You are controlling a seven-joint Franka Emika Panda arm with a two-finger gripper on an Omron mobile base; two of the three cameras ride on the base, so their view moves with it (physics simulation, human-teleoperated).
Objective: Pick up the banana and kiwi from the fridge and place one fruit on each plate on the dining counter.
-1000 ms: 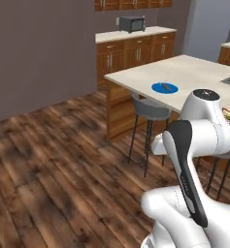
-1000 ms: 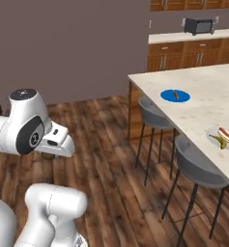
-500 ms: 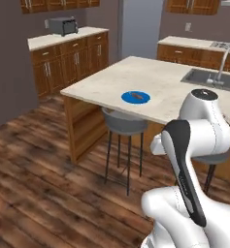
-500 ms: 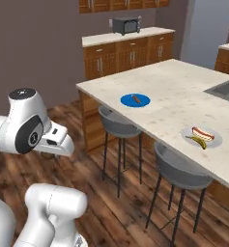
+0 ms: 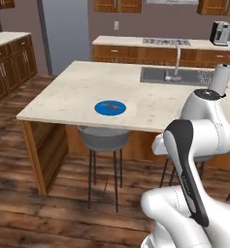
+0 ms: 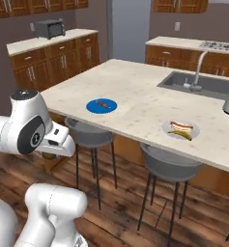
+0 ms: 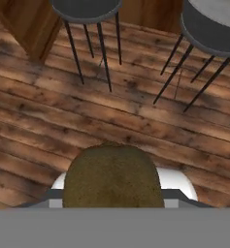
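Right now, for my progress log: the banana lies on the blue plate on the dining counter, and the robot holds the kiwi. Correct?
Not quite. The banana lies on the pale grey plate, not the blue plate, as the right base view shows. The kiwi is in the gripper, as said.

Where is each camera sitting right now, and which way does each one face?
Left base view: behind the arm's left, facing the dining counter, blue plate, sink; the white arm rises lower right.
Right base view: behind the arm's right, facing the same counter, plus the grey plate with the banana; the arm rises lower left.
Hand view: on the hand, looking down at wood floor and stools; the kiwi sits in the pincer.
Both base views share counter, blue plate, sink.
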